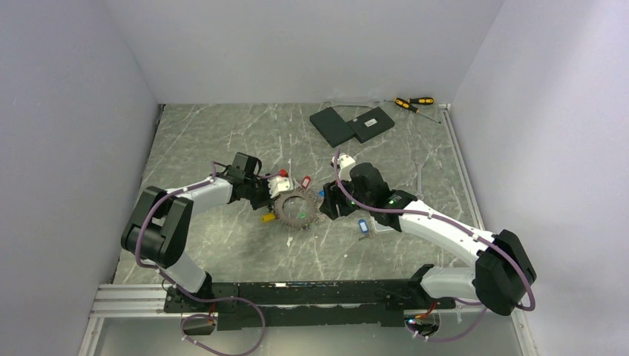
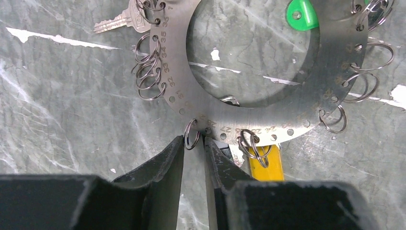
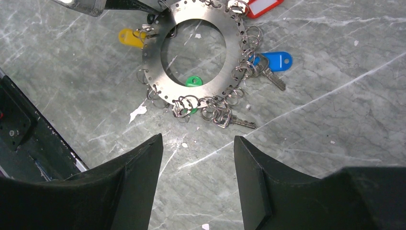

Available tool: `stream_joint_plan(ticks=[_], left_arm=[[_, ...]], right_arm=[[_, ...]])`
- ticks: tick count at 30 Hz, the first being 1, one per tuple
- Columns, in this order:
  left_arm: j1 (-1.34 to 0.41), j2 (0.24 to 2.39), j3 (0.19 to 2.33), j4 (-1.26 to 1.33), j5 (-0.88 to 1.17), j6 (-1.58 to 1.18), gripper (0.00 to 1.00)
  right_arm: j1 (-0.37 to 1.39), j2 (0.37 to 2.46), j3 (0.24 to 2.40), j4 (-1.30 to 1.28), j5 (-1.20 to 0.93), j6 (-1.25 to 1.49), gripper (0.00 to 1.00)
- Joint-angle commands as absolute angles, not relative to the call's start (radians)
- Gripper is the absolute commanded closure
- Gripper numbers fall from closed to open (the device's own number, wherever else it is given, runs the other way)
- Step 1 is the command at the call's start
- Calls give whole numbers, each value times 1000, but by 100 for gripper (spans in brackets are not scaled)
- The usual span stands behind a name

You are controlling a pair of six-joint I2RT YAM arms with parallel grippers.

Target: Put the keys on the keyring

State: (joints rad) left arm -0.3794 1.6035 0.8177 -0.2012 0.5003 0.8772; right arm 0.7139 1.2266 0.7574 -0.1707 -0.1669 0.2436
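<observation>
OPERATOR: Black, wedge-shaped fingers of my left gripper [image 2: 194, 143] fill the bottom of the wrist view, tips close together with a slim gap between them. A small wire split ring [image 2: 191, 134] hangs from the rim of the keyring [image 2: 261, 120] right at that gap. I cannot tell whether it is pinched.

DESK: Where does the keyring sit?

OPERATOR: It lies on the grey-green marbled table [image 3: 311, 143], between my two arms. It is a broad, flat annulus of brushed steel, its rim punched with numbered holes and many of them threaded with wire loops. A green tag [image 2: 301, 13] of rounded plastic shows through the central opening. A yellow tag [image 2: 265, 165] pokes out under the rim, just beside my left fingers.

DESK: And the other keys?

OPERATOR: In the right wrist view, a blue-tagged key [image 3: 278, 60] with a toothed silver blade rests against the outer edge. A red tag [image 3: 261, 5] with a white label sits further round. A plain silver key [image 3: 239, 123] trails from the near rim. My right gripper [image 3: 197, 141] hovers close by, jaws spread wide, holding nothing.
</observation>
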Motion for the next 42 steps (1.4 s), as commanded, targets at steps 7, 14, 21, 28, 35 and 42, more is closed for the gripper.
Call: stream_joint_plan(ticks=[7,14,21,28,35,42], left_arm=[[-385,1629,843,-189,561,867,75],[-385,1650,873,-221,584,869,99],[-385,1615,895,-253,590,845,100],[-396,1494,921,-304,588,803,100],[-405,1371,907,-331,568,776,100],[-444,1259,920,-355,540,722,100]], right_arm=[[710,1204,755,-124,-187,239,40],[710,1204,753,-122,-184,239,40],[710,1210,758,-124,-182,238,40],[710,1171,746,-106,-179,236,41],[710,1132,739,-85,-196,235,41],[712,1060,710,-9,-303,214,42]])
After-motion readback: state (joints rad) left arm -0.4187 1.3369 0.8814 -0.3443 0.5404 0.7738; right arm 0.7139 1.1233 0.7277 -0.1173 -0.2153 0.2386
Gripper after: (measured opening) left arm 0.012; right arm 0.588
